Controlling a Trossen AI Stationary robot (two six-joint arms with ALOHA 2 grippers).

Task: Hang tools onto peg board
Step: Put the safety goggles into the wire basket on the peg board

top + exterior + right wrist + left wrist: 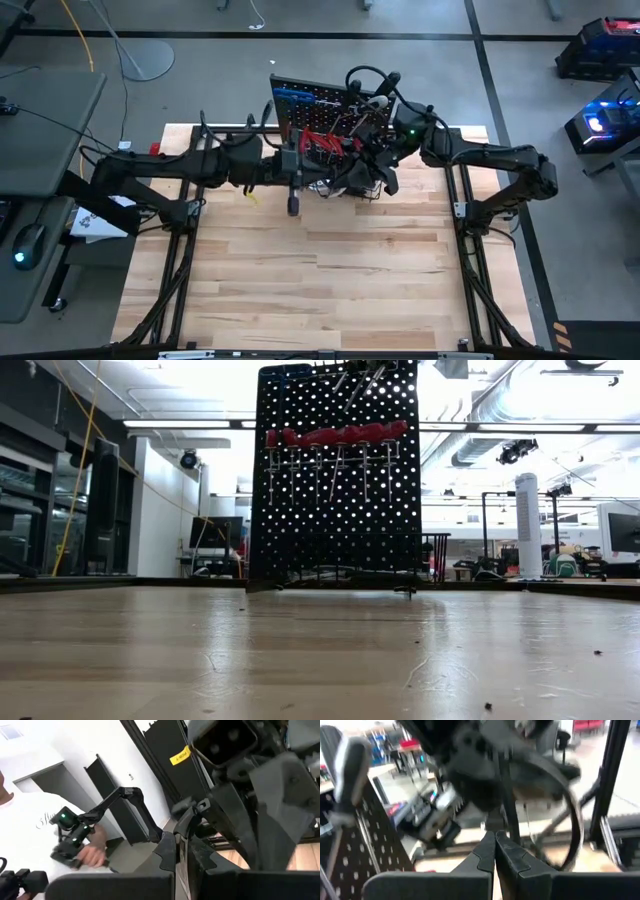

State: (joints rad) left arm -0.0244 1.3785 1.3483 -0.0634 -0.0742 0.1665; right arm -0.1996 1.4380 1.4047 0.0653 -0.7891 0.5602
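One peg board (335, 490) stands upright carrying six red-handled screwdrivers (335, 436) in a row; two grippers, left (495, 851) and right (176, 851), jaws closed, empty

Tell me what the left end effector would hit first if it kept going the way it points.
Probably the other arm's dark body, which fills the view right beyond the shut left end effector. Depth is unclear in this blurred view; the peg board sits off to one side.
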